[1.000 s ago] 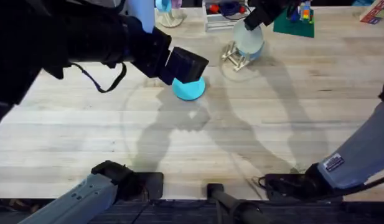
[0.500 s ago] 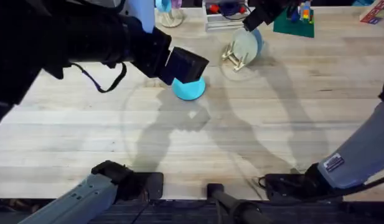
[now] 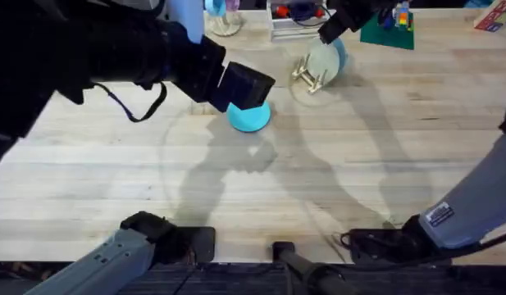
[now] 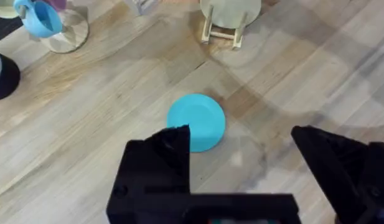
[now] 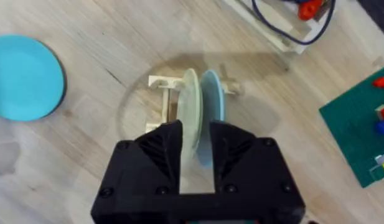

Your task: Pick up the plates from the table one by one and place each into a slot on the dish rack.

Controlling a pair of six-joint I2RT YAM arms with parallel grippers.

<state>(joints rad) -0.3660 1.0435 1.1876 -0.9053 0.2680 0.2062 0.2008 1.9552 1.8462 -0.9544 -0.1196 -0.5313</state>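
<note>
Teal plate (image 4: 196, 121) lies flat on the surface (image 3: 359, 164), the left gripper (image 4: 241, 155) spread wide above it. Right gripper (image 5: 196, 146) has opened and let go of the pale plate (image 5: 190, 106) upright in the dish rack (image 5: 163, 84).

The right end effector (image 3: 329, 31) now sits in the same spot over the dish rack (image 3: 308, 75) as a second ago. The pale yellow plate (image 3: 321, 59), standing on edge in the rack, shows slightly lower and more over the pegs than before, covering less of the pale-blue disc (image 3: 340, 53) behind it.
</note>
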